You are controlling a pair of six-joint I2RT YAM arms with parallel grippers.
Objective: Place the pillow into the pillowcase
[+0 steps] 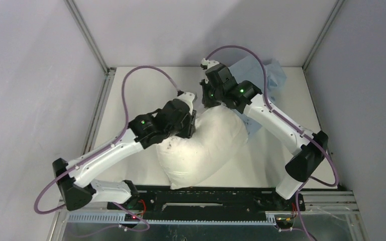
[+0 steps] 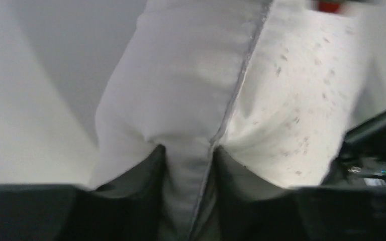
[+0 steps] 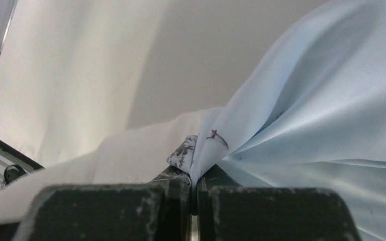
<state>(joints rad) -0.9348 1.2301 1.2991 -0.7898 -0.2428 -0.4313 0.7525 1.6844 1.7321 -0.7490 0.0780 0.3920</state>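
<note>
White tabletop [image 1: 130,85], grey walls around it, metal frame posts in the far corners. Left gripper [image 2: 188,150] sits at the pillow's [image 1: 206,145] far-left edge. Its jaws are about a third apart, with a fold of white fabric and the seam filling the gap and touching both fingers [image 2: 140,170]. Creases fan out from that spot, so it reads as clamped on the pillow. The wrist view is blurred. Small dark specks mark the white fabric beside the seam.

Right gripper [image 3: 193,173] is at the pillow's far end, jaws pressed together on a pinch of the light blue pillowcase [image 3: 321,110]. A scrap of speckled white fabric sits right against that pinch.

The pillow lies plump and bent in the tabletop's middle. Its near corner reaches almost to the black base rail [image 1: 206,193], and its far end runs up between the two grippers.

The pillowcase spreads from the right gripper toward the far-right corner, mostly hidden behind the right arm [image 1: 276,115]. A blue strip shows just under that arm, touching the pillow's right side. Nearly all of the pillow is outside the pillowcase.
</note>
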